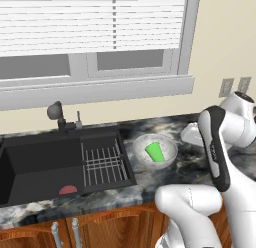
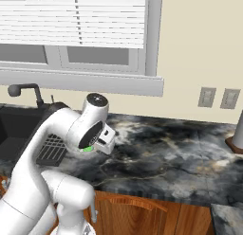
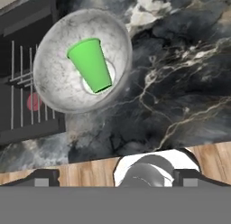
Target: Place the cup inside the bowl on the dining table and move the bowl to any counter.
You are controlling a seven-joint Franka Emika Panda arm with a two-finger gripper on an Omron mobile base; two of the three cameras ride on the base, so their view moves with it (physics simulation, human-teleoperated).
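The pale speckled bowl (image 1: 169, 151) (image 3: 54, 90) stands on the dark marbled counter (image 1: 192, 164) (image 3: 180, 83), just right of the sink. The green cup (image 1: 155, 152) (image 3: 90, 65) rests tilted inside it. A sliver of the cup (image 2: 88, 149) peeks out under the arm in the right base view. My gripper (image 3: 116, 177) hovers above the counter, right of the bowl and clear of it. Its dark fingertips (image 3: 45, 178) stand wide apart, open, with nothing between them. The white hand (image 2: 105, 139) is apart from the bowl. The dining table is out of view.
A black sink (image 1: 45, 167) with a tap (image 1: 57, 114) and a wire rack (image 1: 102, 164) lies left of the bowl; a red object (image 1: 68, 190) sits in the basin. The window and wall rise behind. The counter (image 2: 166, 153) stretches right toward wall outlets (image 2: 206, 96).
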